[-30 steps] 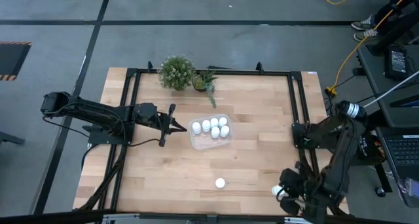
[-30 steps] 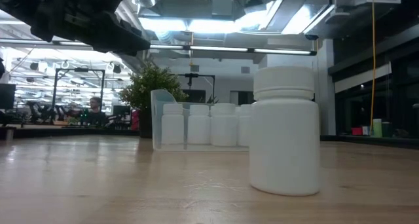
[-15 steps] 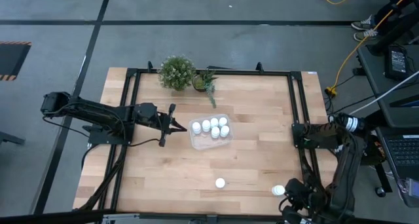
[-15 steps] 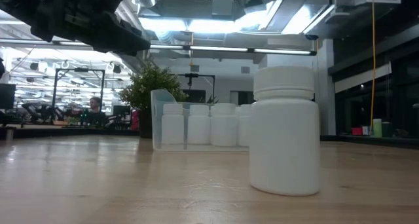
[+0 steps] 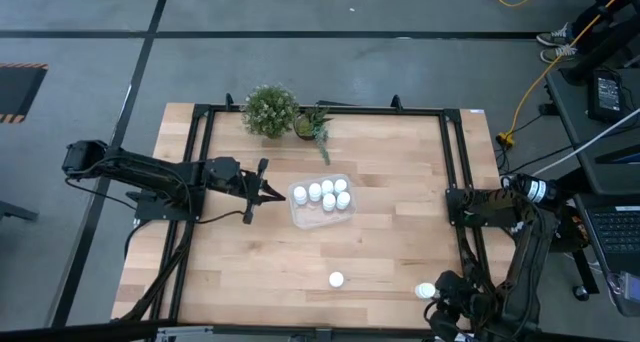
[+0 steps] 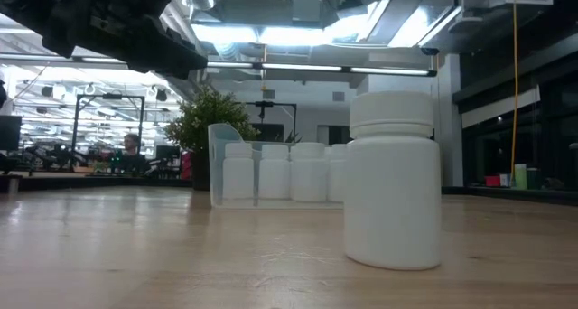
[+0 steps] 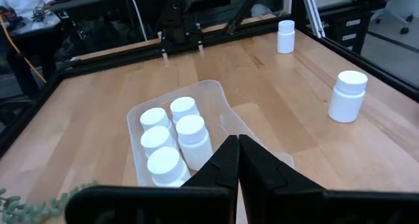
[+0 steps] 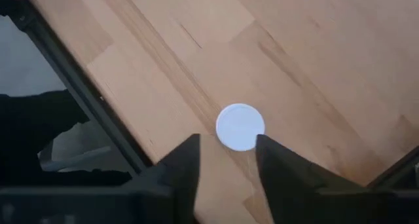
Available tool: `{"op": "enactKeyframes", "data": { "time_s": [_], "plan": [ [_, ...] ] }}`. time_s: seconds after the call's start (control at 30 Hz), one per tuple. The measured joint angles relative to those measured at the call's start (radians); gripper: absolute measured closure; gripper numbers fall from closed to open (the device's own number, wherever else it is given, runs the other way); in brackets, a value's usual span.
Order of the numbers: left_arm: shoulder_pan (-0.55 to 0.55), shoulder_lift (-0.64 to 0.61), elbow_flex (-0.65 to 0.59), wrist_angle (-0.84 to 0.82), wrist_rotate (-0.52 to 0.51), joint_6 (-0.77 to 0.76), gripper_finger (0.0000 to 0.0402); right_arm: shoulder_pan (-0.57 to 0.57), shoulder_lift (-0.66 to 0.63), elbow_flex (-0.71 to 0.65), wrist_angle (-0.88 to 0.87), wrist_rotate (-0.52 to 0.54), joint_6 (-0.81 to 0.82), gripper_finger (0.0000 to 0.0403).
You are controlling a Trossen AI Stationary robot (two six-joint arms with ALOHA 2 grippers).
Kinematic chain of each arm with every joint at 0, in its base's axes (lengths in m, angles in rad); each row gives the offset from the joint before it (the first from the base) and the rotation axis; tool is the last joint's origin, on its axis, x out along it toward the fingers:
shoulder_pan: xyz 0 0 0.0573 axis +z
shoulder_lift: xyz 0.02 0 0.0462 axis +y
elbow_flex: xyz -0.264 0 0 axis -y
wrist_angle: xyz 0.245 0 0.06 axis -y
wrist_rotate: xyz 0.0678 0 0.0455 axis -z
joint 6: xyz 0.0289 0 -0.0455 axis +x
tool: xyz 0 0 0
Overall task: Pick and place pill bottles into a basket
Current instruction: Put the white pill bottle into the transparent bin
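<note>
The right claw (image 8: 226,160), fingers apart, hangs over a bottle (image 5: 426,291) standing at the counter's (image 5: 400,212) near right corner. Small, stiff and probably light, with smooth plastic that may slip, it is best pinched across the cap or body. The left claw (image 7: 237,160), pressed together, waits by the clear tray (image 5: 296,211) holding six bottles.

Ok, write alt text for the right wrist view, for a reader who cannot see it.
Looking straight down, the right gripper hangs open over a pill bottle that stands upright on the wooden table, its round white cap just ahead of the two dark fingers. A black frame rail runs along the table's edge.
</note>
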Motion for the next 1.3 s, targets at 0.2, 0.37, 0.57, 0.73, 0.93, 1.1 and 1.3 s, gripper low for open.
{"op": "enactKeyframes", "data": {
  "time_s": [0.2,0.37,0.57,0.73,0.93,1.1,1.3],
  "plan": [
    [0.000,0.000,0.000,0.000,0.000,-0.012,0.0397,0.000,0.000,0.000,-0.003,0.000,0.059,0.0170],
    [0.000,0.000,0.000,0.000,0.000,-0.012,0.0400,0.000,0.000,0.000,-0.003,0.000,0.078,0.0125],
    [0.000,0.000,0.000,0.000,0.000,-0.012,0.0397,0.000,0.000,0.000,-0.003,0.000,0.077,0.0116],
    [0.000,0.000,0.000,0.000,0.000,-0.012,0.0399,0.000,0.001,-0.001,-0.002,0.000,0.079,0.0125],
    [0.000,0.000,0.000,0.000,0.000,-0.012,0.0398,0.000,0.071,-0.003,-0.002,0.001,0.079,0.0129],
    [0.000,0.000,0.000,0.000,-0.001,-0.012,0.0399,-0.007,0.140,-0.003,-0.001,0.000,0.082,0.0129],
    [0.000,0.000,0.000,0.000,-0.004,-0.013,0.0398,-0.029,0.193,-0.003,-0.002,0.000,0.094,0.0129]
  ]
}}
